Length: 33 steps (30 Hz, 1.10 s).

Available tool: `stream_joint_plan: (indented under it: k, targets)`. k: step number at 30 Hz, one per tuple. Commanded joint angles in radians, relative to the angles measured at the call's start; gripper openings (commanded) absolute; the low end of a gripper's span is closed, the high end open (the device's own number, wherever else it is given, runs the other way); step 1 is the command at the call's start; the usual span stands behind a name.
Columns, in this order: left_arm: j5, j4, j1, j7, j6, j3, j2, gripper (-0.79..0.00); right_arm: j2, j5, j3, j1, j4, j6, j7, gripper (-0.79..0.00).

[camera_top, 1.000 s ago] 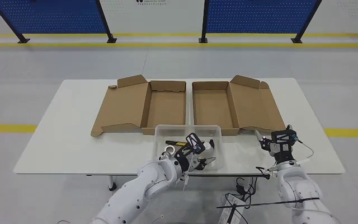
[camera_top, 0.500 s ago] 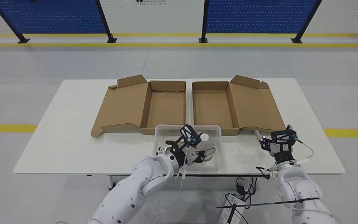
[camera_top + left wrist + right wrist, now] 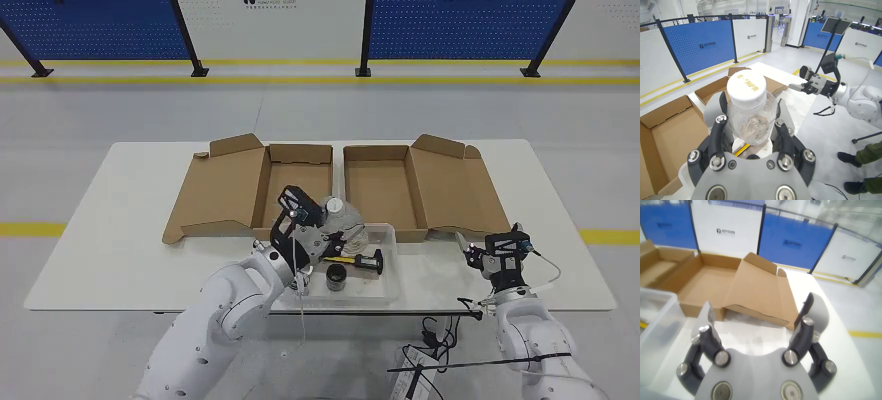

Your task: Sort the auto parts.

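Raised off the bin (image 3: 392, 272), left claw (image 3: 751, 100) clamps bottle (image 3: 745, 87); right claw (image 3: 758, 302) parted

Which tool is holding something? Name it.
The left tool, shut on a clear white-capped bottle; the right tool stands open and empty.

White, rounded arms (image 3: 225, 315). Left gripper (image 3: 751, 103) and right gripper (image 3: 758, 303): grey plates (image 3: 757, 370), black links (image 3: 800, 336), silver screws (image 3: 722, 357), pale fingers (image 3: 706, 313).

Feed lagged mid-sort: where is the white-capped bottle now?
Top view: bottle clamped in the left gripper, over the far edge of the clear bin, near the left cardboard box.
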Motion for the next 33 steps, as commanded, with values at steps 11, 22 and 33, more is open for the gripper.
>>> stream_joint_plan:
  k: [11,22,33]
  targets:
    - [-0.057,-0.133,0.092,-0.098,-0.071,-0.189,0.031,-0.785,0.000,0.000,0.000,0.000,0.000,0.000,0.000,0.000]
    - [-0.073,-0.205,0.169,-0.172,-0.170,-0.270,0.053,-0.785,0.000,0.000,0.000,0.000,0.000,0.000,0.000,0.000]
    - [-0.050,-0.211,0.188,-0.141,-0.171,-0.288,0.061,-0.785,0.000,0.000,0.000,0.000,0.000,0.000,0.000,0.000]
